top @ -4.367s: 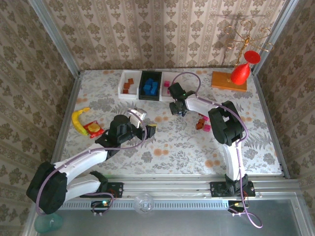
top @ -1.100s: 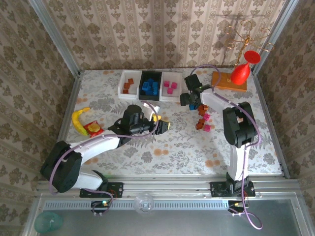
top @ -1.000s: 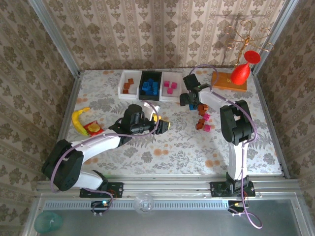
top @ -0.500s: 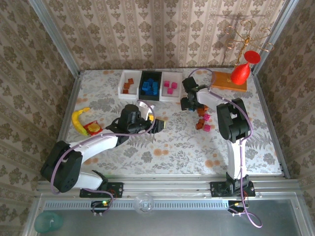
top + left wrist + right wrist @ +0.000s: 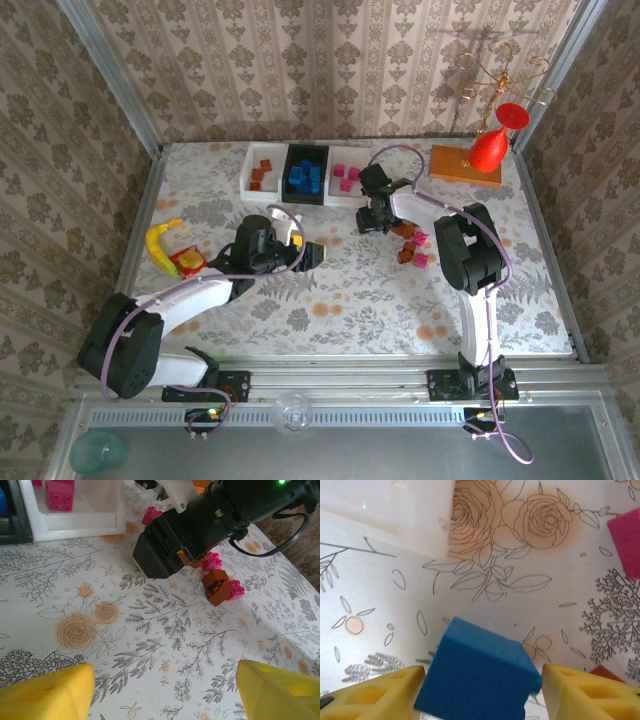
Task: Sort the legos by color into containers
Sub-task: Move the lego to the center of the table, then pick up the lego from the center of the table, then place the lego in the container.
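Top view: three joined bins stand in a row at the upper centre of the table [image 5: 350, 300]. The white bin at the left end [image 5: 247, 178] holds orange-brown bricks [image 5: 259, 174]. The black bin [image 5: 288, 175] in the middle holds blue bricks [image 5: 305, 178]. The white bin at the right end [image 5: 350, 195] holds pink bricks [image 5: 345, 176].

Right claw [image 5: 372, 222]: located just below and right of the right-end white bin, pointing down at the table. In the right wrist view the right claw [image 5: 482, 690] is closing around a blue brick [image 5: 480, 677], which sits between both yellow fingers [image 5: 370, 690] at the bottom centre of the frame, above the floral table surface. A pink brick [image 5: 627, 540] lies at the upper right edge, and a corner of the bin wall [image 5: 395, 505] shows at the upper left.

Left claw [image 5: 310, 253]: located left of centre, below the black bin. In the left wrist view the left claw [image 5: 165, 690] is released, its fingers [image 5: 45, 695] spread wide with nothing between them.

Loose bricks: a small cluster [image 5: 410, 245] of orange-brown and pink pieces lies on the table right of the right claw. The left wrist view shows an orange-brown brick [image 5: 216, 586] touching a pink one [image 5: 235, 590] at centre right.

Other items: a yellow banana-shaped toy [image 5: 160, 243] and a red packet [image 5: 188, 262] at the left, and an orange base [image 5: 465, 165] at the upper right.
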`<state>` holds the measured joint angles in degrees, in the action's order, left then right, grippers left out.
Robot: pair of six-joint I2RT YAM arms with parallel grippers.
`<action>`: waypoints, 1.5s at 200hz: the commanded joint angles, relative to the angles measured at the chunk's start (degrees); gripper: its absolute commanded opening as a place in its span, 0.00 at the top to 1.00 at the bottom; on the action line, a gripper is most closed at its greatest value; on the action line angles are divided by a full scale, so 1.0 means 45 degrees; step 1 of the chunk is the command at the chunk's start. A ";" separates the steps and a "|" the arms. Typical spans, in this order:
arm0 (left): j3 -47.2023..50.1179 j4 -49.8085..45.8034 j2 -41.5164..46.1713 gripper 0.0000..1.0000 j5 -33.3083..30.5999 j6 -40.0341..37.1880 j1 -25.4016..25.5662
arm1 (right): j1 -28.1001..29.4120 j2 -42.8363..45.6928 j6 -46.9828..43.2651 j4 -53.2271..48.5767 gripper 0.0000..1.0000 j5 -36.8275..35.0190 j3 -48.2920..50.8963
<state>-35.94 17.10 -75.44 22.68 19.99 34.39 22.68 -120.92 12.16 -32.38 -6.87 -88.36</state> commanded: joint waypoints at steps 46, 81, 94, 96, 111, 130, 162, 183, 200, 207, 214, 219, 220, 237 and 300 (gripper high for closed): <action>0.0370 0.0297 0.0582 0.24 -0.0086 0.0205 -0.0372 | 0.0068 -0.0810 0.0280 0.0300 0.44 0.0481 -0.0824; 0.0771 0.0321 0.1344 0.24 -0.0333 0.0357 -0.0894 | 0.0162 -0.0521 0.0063 0.0467 0.54 0.0639 -0.0630; 0.1109 0.0445 0.1971 0.24 -0.0586 0.0513 -0.1225 | 0.0393 0.0146 -0.0106 0.0972 0.57 0.0849 -0.0116; 0.1165 0.0488 0.2070 0.24 -0.0625 0.0532 -0.1273 | 0.0415 0.0254 -0.0130 0.1030 0.57 0.0899 -0.0039; 0.1538 0.0640 0.2833 0.23 -0.0990 0.0625 -0.1618 | 0.0640 0.1156 -0.0127 0.1735 0.58 0.1767 0.0526; 0.1756 0.0641 0.3566 0.23 -0.1426 0.0653 -0.2118 | 0.0724 0.1837 0.0544 0.3109 0.59 0.3212 0.1028; 0.1772 0.0328 0.4174 0.22 -0.1660 0.0782 -0.2567 | 0.0905 0.1479 0.1706 0.4873 0.62 0.4264 0.0383; 0.1777 0.0252 0.4302 0.22 -0.1641 0.0848 -0.2586 | 0.1035 0.0611 0.2036 0.5433 0.62 0.3870 -0.0820; 0.1737 0.0137 0.4359 0.22 -0.1602 0.0871 -0.2602 | 0.1055 -0.0290 0.2295 0.5688 0.62 0.3486 -0.2034; 0.1715 0.0068 0.4398 0.22 -0.1565 0.0898 -0.2613 | 0.1055 -0.0665 0.2359 0.5719 0.61 0.3284 -0.2550; 0.1708 0.0005 0.4448 0.22 -0.1527 0.0892 -0.2604 | 0.1055 -0.1060 0.2385 0.5760 0.61 0.3077 -0.3079; 0.1699 -0.0028 0.4474 0.22 -0.1509 0.0909 -0.2606 | 0.1052 -0.1323 0.2411 0.5788 0.61 0.2911 -0.3460; 0.1699 -0.0049 0.4486 0.22 -0.1507 0.0909 -0.2605 | 0.1053 -0.1386 0.2423 0.5799 0.61 0.2884 -0.3534; 0.1642 -0.0170 0.4552 0.22 -0.1485 0.0956 -0.2588 | 0.1061 -0.2366 0.2497 0.5980 0.61 0.2290 -0.4860; 0.1275 -0.0572 0.4194 0.22 -0.0585 0.0982 -0.2449 | 0.0920 -0.6449 0.2113 0.2919 0.45 0.1634 -1.2649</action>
<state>-28.53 15.73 -55.92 17.37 23.81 23.11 27.16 -145.99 22.55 -10.28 1.76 -132.09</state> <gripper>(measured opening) 0.777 0.509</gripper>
